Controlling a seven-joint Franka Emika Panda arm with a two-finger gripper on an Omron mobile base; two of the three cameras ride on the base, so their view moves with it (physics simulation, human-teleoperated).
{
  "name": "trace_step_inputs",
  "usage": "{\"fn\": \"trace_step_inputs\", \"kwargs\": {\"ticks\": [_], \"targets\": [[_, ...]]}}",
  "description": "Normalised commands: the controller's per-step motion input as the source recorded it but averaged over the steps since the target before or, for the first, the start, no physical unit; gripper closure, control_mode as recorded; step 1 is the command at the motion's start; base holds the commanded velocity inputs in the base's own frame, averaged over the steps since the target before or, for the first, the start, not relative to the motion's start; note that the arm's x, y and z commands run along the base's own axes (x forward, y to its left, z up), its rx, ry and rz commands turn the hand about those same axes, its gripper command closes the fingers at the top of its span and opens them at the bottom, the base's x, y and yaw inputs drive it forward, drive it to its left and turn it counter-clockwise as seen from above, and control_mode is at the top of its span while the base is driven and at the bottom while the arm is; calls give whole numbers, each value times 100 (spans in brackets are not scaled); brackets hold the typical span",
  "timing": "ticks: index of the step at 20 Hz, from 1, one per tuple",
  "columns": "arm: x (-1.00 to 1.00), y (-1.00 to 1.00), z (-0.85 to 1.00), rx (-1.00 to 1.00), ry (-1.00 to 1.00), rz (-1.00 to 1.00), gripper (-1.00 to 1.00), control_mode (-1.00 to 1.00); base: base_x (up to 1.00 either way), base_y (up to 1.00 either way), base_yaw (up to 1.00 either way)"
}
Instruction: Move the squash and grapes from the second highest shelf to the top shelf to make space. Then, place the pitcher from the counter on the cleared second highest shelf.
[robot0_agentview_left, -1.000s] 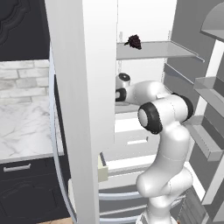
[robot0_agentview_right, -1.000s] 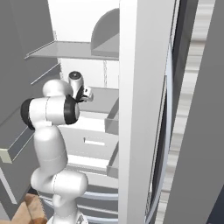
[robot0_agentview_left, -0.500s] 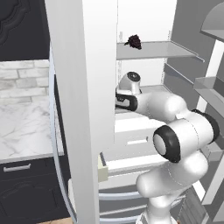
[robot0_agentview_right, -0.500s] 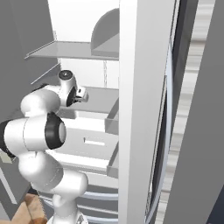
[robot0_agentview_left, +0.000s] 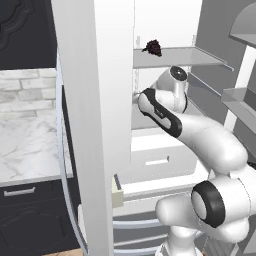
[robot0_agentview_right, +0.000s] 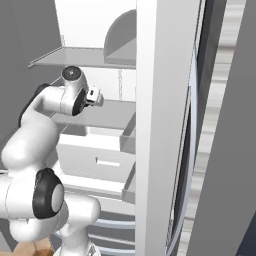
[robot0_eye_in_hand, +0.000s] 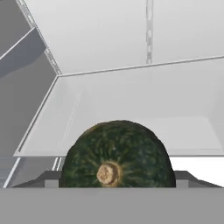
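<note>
Left base view has the white arm (robot0_agentview_left: 210, 145) bent at a dark elbow joint and stretched forward and up into the open fridge, its wrist level with the second highest shelf (robot0_agentview_right: 107, 117), a flat mid-grey panel. The gripper (robot0_agentview_right: 97, 96) shows in the right base view just above that shelf's left part, pointing inward. Its jaws stand spread wide, on either side of the squash (robot0_eye_in_hand: 117, 155), holding it. In the hand view the squash is round, dark green with faint pale ribs and a tan stem stub, close before the camera, held clear of that shelf. The grapes (robot0_agentview_left: 153, 47), a bumpy dark cluster, sit above it on the thin, light-grey top shelf (robot0_agentview_left: 190, 57). The veined white marble counter (robot0_agentview_left: 27, 150) lies left of the fridge.
</note>
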Motion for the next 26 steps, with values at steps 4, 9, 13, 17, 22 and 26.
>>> {"fn": "trace_step_inputs", "kwargs": {"ticks": [4,9,13,17,22,26], "targets": [[-33,-7,100,0,-24,0,100,-100,0,0,0],[-7,-7,97,0,-30,2,100,-100,0,0,0],[1,-7,90,0,-30,3,100,-100,0,0,0],[19,-4,76,0,-14,2,100,-100,0,0,0],[58,0,16,0,4,0,100,-100,0,0,0],[75,0,0,0,12,0,100,-100,0,0,0]]}}
